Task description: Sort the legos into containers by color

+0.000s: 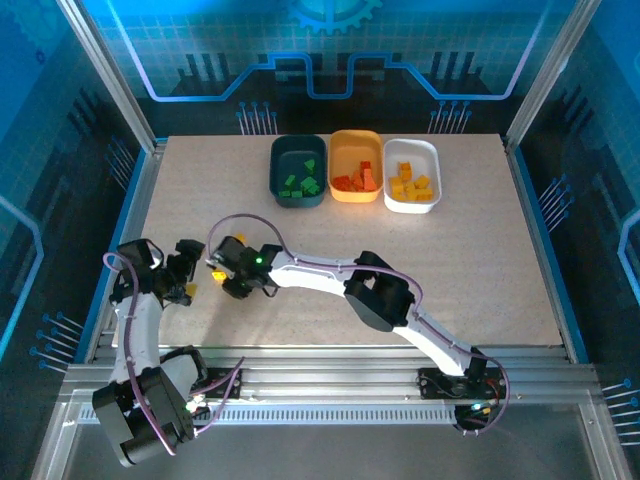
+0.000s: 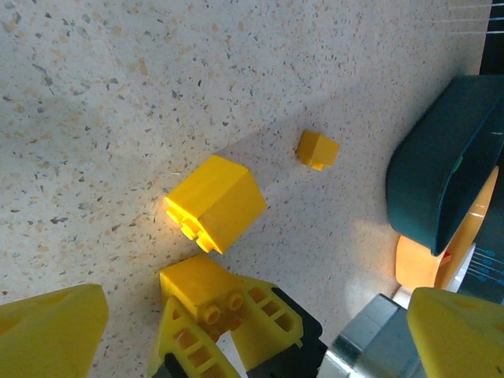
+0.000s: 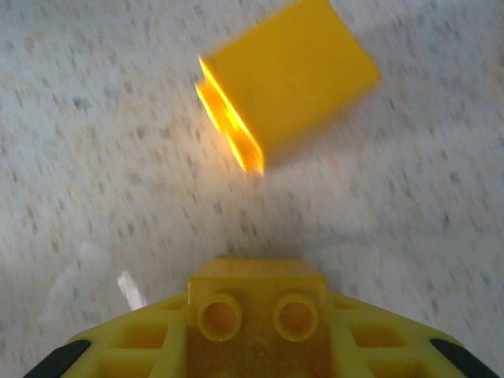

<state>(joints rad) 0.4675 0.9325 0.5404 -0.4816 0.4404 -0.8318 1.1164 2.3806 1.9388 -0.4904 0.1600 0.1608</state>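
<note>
My right gripper (image 3: pixel 256 315) is shut on a small yellow lego (image 3: pixel 256 303) just above the table; the same grip shows in the left wrist view, with its fingers (image 2: pixel 268 315) either side of that lego (image 2: pixel 197 287). A larger yellow lego (image 3: pixel 283 79) lies loose on its side just ahead of it (image 2: pixel 216 201). A tiny yellow lego (image 2: pixel 317 150) lies farther off. My left gripper (image 2: pixel 252 346) stands wide open around this spot, holding nothing. From above, both grippers meet at the table's left: left gripper (image 1: pixel 183 272), right gripper (image 1: pixel 222 268).
At the back stand the teal bin (image 1: pixel 295 155) with green legos (image 1: pixel 300 184), the orange bin (image 1: pixel 350 153) with red-orange legos (image 1: pixel 358 180), and the white bin (image 1: pixel 422 155) with yellow-orange legos (image 1: pixel 412 186). The right arm (image 1: pixel 380 295) stretches diagonally across the front.
</note>
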